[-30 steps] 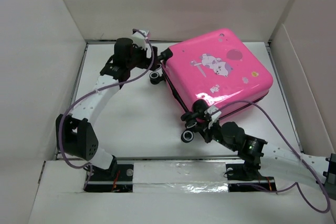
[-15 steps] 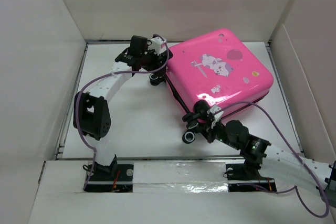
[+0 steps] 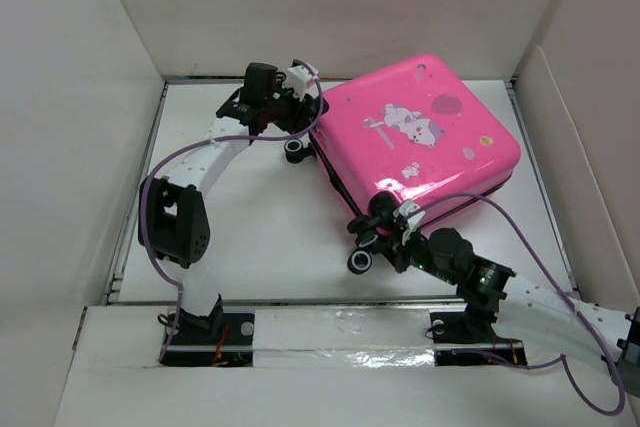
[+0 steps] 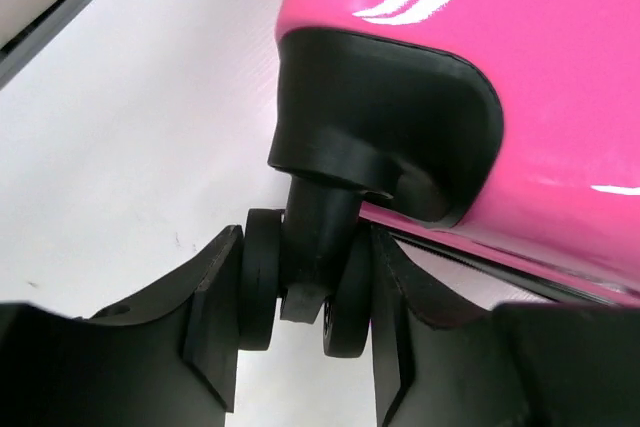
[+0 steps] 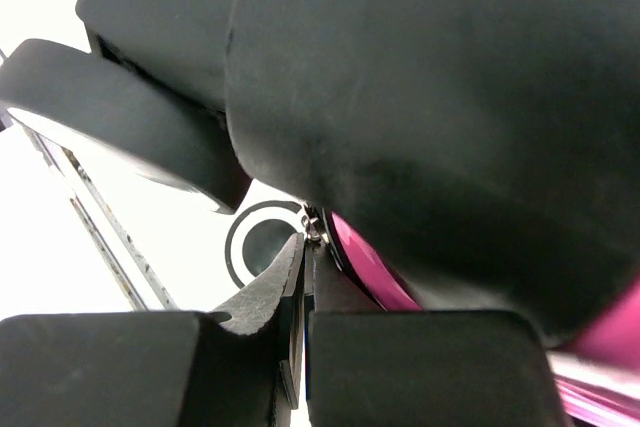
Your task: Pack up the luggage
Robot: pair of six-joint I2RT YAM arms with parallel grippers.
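The luggage [image 3: 420, 132], a hot-pink hard-shell case with a cartoon print, lies closed and flat at the table's back right. My left gripper [image 3: 303, 115] is at its far-left corner. In the left wrist view my left gripper [image 4: 305, 252] is shut on the black twin caster wheel [image 4: 262, 282], and both fingers [image 4: 215, 317] press its outer faces. My right gripper [image 3: 388, 224] sits at the near-left corner, shut on a thin zipper pull [image 5: 316, 229] beside the pink shell [image 5: 365, 267]. A black caster housing [image 5: 430, 117] fills most of that view.
White walls [image 3: 90, 97] enclose the white table [image 3: 260, 237] on the left, back and right. Two more black wheels [image 3: 295, 150] [image 3: 360, 261] stick out from the case's left side. Purple cables [image 3: 540, 247] loop from both arms.
My left arm swung right to the case's far-left corner, and its jaws closed from wide open onto the caster wheel. The right gripper stayed shut at the near corner.
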